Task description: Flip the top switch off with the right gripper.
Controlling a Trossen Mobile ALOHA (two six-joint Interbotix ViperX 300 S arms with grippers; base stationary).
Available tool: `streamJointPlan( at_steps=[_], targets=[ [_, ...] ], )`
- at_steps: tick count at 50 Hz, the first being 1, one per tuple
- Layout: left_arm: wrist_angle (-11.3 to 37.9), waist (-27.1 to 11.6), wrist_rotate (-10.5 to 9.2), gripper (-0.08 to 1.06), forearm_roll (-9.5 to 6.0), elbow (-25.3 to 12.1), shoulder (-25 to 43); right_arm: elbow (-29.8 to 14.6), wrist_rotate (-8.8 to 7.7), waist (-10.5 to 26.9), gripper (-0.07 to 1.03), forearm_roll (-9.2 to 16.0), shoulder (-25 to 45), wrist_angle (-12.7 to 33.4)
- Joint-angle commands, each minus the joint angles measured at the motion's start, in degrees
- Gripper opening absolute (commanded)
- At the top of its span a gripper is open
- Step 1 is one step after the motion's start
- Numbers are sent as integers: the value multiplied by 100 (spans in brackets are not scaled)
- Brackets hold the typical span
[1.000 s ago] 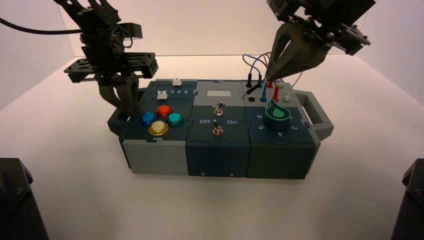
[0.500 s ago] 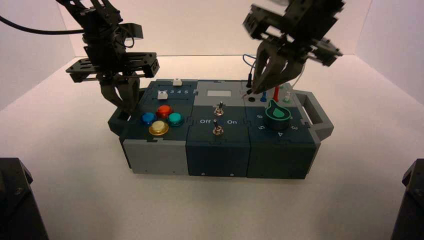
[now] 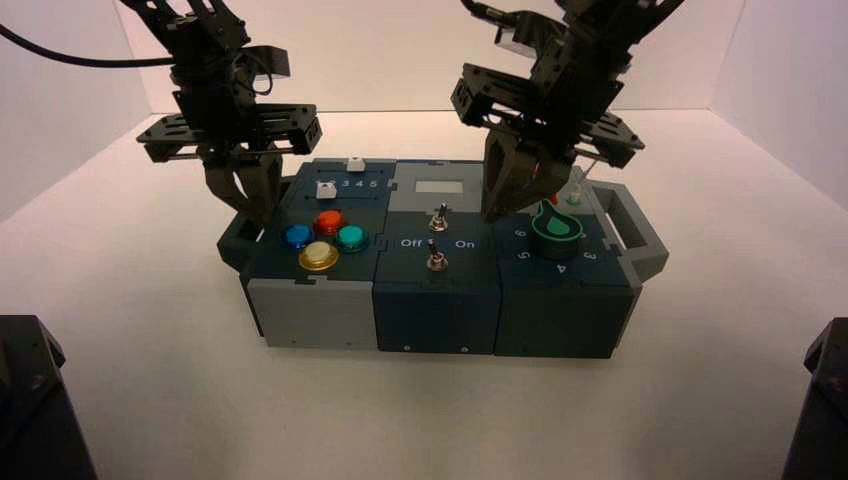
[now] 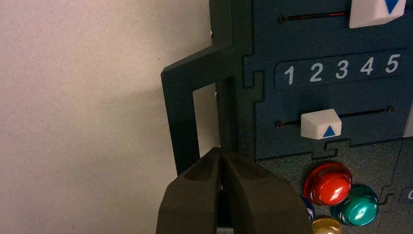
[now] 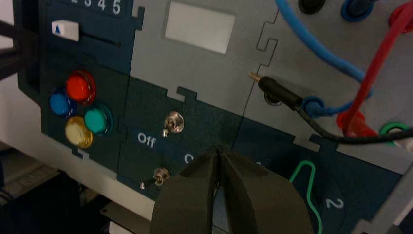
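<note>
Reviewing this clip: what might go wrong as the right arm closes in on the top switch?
1. The right hand, fingers shut, hangs beside the green knob and could nudge it.
2. The second switch sits close to the top switch; a sweep might catch the wrong lever.
3. The plugged wires lie near the arm and could snag.

Warm, even light falls on the white table (image 3: 700,400) from above, brighter behind the box (image 3: 436,300) than in front of it. A soft shadow pools along the box's near foot. Sharp glints sit on the red button (image 4: 328,184) and teal button (image 4: 359,207) beside it. Close in, the left gripper (image 4: 220,152) and the right gripper (image 5: 219,149) loom dark and soft-edged, while the box's panel behind them stays crisp.
</note>
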Motion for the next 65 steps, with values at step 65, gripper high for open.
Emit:
streamJointPlan(
  at_steps=[65],
  targets=[
    [-149, -88, 229, -3, 114, 35, 202, -624, 343, 396, -2, -9, 299, -9]
  ],
)
